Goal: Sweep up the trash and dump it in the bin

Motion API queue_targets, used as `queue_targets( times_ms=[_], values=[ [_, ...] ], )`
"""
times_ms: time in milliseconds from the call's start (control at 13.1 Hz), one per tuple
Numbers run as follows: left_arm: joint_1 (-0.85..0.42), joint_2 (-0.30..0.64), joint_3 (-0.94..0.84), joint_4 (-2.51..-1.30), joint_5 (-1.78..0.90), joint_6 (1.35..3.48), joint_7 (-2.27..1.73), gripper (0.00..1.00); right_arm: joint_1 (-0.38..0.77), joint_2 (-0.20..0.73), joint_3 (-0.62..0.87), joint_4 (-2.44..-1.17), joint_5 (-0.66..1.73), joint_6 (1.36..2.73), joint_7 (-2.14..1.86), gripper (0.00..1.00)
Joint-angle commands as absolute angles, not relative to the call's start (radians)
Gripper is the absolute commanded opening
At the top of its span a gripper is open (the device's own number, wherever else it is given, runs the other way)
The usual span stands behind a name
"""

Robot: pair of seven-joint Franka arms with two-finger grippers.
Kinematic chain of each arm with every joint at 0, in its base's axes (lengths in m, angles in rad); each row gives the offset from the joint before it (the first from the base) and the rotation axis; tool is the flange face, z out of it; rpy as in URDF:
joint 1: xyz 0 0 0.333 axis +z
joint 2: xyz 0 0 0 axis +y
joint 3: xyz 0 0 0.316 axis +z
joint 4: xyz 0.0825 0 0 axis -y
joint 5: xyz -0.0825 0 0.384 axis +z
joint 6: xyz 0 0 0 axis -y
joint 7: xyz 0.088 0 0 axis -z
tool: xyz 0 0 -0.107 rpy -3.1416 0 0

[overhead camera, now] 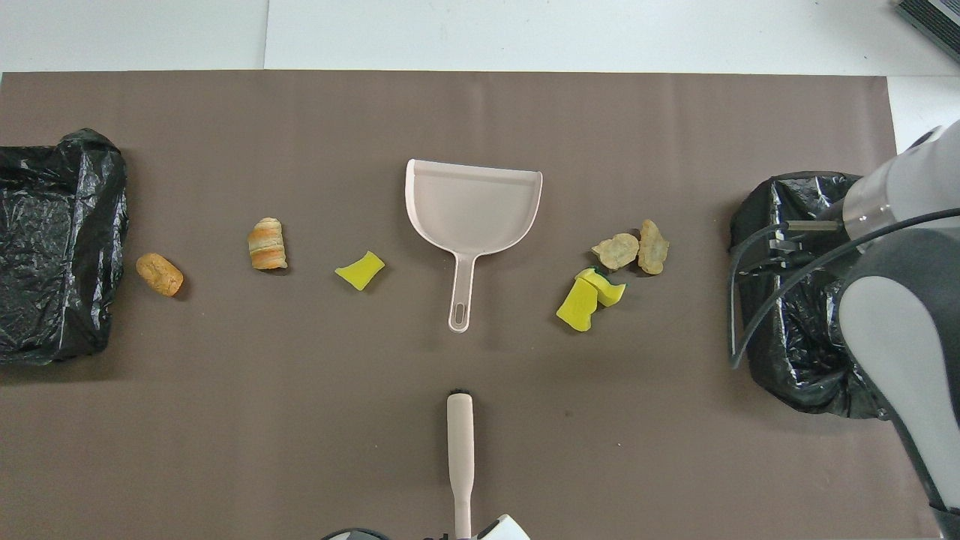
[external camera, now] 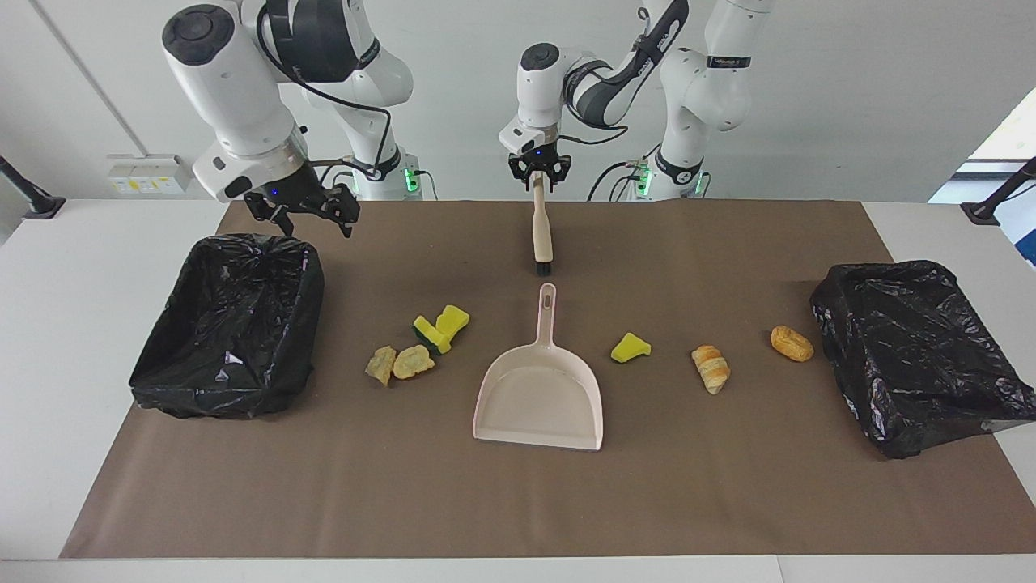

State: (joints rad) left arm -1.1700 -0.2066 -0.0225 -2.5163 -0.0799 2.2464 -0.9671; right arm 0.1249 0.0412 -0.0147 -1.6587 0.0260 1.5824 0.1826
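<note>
My left gripper (external camera: pixel 539 180) is closing on the top of a beige brush handle (external camera: pixel 541 227), with the black bristles (external camera: pixel 543 265) low over the mat, just robot-side of the beige dustpan (external camera: pixel 541 397). The brush (overhead camera: pixel 460 442) and dustpan (overhead camera: pixel 472 202) also show in the overhead view. The trash lies in a row beside the pan. Toward the right arm's end lie two yellow sponge chunks (external camera: pixel 453 319), one green-backed (external camera: pixel 430 334), and two brown pieces (external camera: pixel 413 362). Toward the left arm's end lie a yellow sponge (external camera: pixel 630 348), a pastry (external camera: pixel 711 368) and a bread piece (external camera: pixel 791 342). My right gripper (external camera: pixel 312 212) is open and empty over the mat-centre side of a bin.
A black-bagged bin (external camera: pixel 162 356) stands at the right arm's end of the brown mat, and another (external camera: pixel 914 348) at the left arm's end. In the overhead view the right arm (overhead camera: pixel 900 247) covers part of its bin (overhead camera: pixel 787 352). White table shows around the mat.
</note>
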Motion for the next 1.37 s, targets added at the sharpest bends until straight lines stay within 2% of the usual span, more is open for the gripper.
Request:
queue_targets(
  times_ms=[0, 76, 228, 380, 685, 989, 1293],
  values=[
    [-1.187, -0.21, -0.006, -2.528, -0.097, 2.263, -0.971, 0.15, 0.158, 0.052, -0.014, -1.654, 0.049, 1.624, 0.235, 1.0],
    [-1.184, -0.201, -0.006, -2.516, -0.097, 2.254, -0.969, 0.0, 0.16, 0.06, -0.014, -1.651, 0.049, 1.628, 0.245, 1.0],
    [-1.171, -0.202, 0.006, -2.47, -0.097, 2.182, -0.965, 0.0, 0.161, 0.061, -0.014, -1.644, 0.055, 1.629, 0.256, 1.0],
    [-1.1, -0.203, 0.009, -2.398, -0.086, 2.049, -0.966, 0.0, 0.166, 0.093, -0.011, -1.603, 0.077, 1.628, 0.294, 1.0],
    [-0.968, -0.245, 0.011, -2.313, 0.03, 1.829, -0.966, 0.0, 0.259, 0.178, -0.006, -1.554, 0.081, 1.629, 0.472, 1.0],
    [-0.683, -0.265, 0.011, -2.266, 0.064, 1.799, -0.788, 0.0, 0.293, 0.242, 0.003, -1.525, 0.152, 1.707, 0.606, 1.0],
    [-0.427, -0.219, 0.011, -2.203, 0.187, 1.808, -0.559, 0.0, 0.351, 0.276, 0.003, -1.529, 0.187, 1.773, 0.656, 1.0]
  ],
)
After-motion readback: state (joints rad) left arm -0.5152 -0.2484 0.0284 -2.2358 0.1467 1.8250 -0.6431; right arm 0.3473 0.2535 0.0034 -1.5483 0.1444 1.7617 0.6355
